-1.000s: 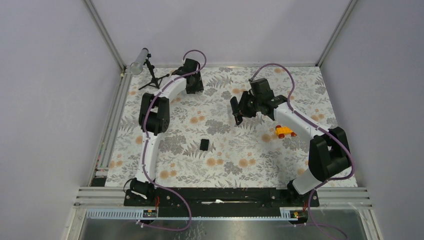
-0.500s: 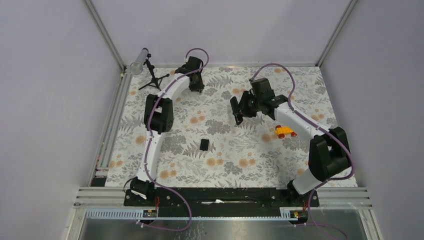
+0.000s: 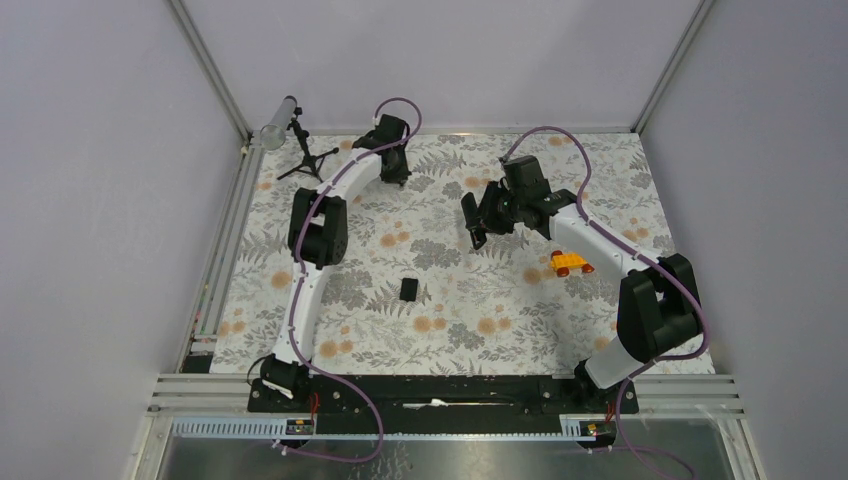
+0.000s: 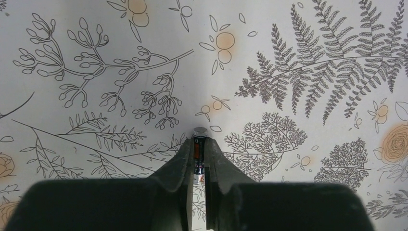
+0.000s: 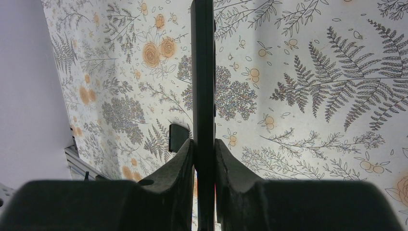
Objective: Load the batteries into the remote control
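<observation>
Battery pick-up: the left gripper [image 4: 199, 147] is pinched narrow on one battery [image 4: 199, 134], whose cap pokes past its fingertips. The right gripper [image 5: 204, 144] clamps the remote control [image 5: 202, 72] edge-on. The next move probably calls for lifting the battery and aligning it with the remote's compartment.

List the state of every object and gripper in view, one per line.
left gripper: shut on the battery
battery: pinched, metal tip poking out
right gripper: shut on the remote control
remote control: held edge-on in the jaws
cover: detached, lying flat on the table
toy car: resting on the table, untouched
tripod: standing, far-left corner
</observation>
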Robot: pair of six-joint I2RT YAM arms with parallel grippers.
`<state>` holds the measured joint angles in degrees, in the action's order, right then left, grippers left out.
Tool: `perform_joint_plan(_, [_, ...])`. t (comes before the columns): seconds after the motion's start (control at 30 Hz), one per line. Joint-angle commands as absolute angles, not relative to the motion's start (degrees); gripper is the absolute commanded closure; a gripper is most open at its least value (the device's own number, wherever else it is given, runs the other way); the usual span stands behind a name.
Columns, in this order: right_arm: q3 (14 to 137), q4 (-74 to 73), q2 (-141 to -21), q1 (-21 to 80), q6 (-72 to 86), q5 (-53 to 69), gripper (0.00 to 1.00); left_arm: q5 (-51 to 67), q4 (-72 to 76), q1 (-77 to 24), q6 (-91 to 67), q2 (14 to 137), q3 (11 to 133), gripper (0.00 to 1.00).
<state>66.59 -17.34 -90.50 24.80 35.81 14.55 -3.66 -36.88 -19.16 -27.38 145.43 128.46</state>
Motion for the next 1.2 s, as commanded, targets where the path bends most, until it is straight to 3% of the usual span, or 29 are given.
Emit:
perform_joint_plan(0.0, [68.2, -16.7, -88.9, 24.4, 35.3, 15.0, 1.0, -3.7, -40.1, -19.9, -26.6, 143.5, 125.8, 1.0])
perform_joint_plan(0.13, [67.8, -16.6, -88.6, 24.1, 35.6, 14.7, 1.0, -0.5, -39.4, -21.0, -25.1, 138.7, 121.1, 1.0])
perform_joint_plan(0.43, [62.9, -13.9, -88.2, 22.5, 37.2, 15.9, 1.0, 1.6, -33.3, -30.8, -27.2, 116.8, 91.9, 1.0])
perform_joint_plan(0.57, [60.0, -13.2, -87.2, 21.6, 37.1, 16.3, 1.0, 0.3, -31.1, -36.4, -30.8, 110.9, 84.3, 1.0])
perform_joint_plan(0.87, [51.4, -11.8, -81.7, 19.2, 37.0, 18.8, 1.0, -5.0, -28.1, -48.5, -43.8, 108.6, 74.6, 1.0])
perform_joint_plan(1.03, [48.3, -11.6, -78.0, 18.7, 37.3, 19.1, 1.0, -7.3, -28.4, -51.0, -46.7, 112.1, 75.2, 0.98])
perform_joint_plan(1.1, [47.3, -11.6, -76.6, 18.7, 37.3, 19.3, 1.0, -10.1, -30.7, -51.8, -46.6, 113.1, 77.2, 0.89])
perform_joint_plan(1.17, [46.6, -11.6, -75.4, 18.7, 37.2, 19.7, 1.0, -11.5, -31.4, -52.1, -46.4, 112.6, 77.8, 0.72])
